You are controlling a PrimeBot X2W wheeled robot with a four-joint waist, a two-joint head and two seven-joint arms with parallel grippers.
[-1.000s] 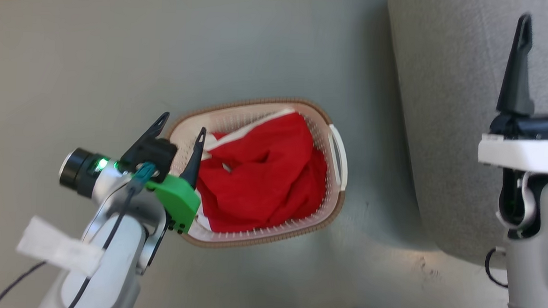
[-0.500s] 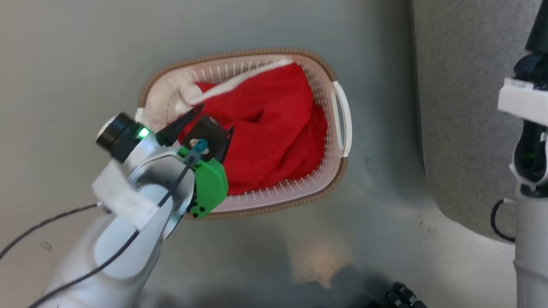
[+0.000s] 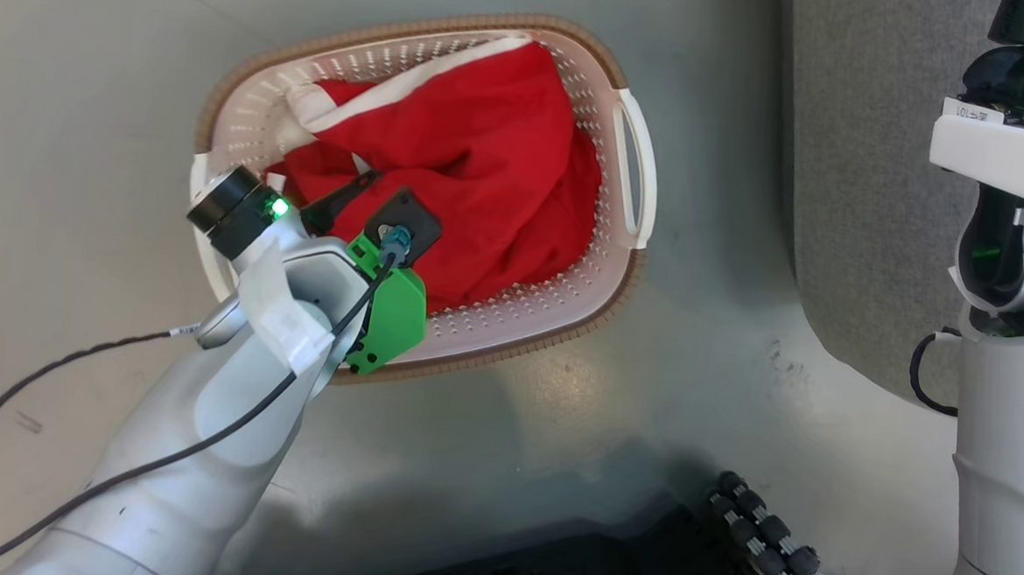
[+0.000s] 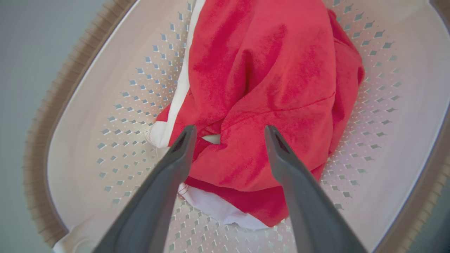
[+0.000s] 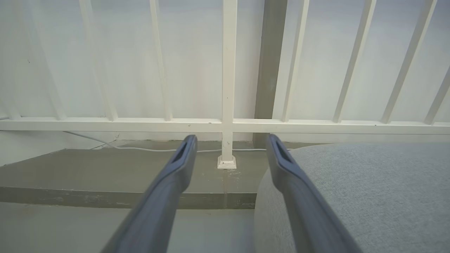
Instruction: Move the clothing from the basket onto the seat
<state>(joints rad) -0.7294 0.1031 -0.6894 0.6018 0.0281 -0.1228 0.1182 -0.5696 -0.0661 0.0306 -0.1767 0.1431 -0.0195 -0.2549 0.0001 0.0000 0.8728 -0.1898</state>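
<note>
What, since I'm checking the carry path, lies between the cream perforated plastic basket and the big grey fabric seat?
Bare grey floor; nothing sits between the cream perforated plastic basket and the grey fabric seat, seen in the head view.

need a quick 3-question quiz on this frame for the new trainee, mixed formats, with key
1. True or false: the clothing lies inside the basket.
2. The left gripper is: A) open over the clothing, B) shut on the clothing, C) shut on the basket's handle.
3. Which gripper is nearer the seat?
Key: 1 true; 2 A; 3 the right gripper.
</note>
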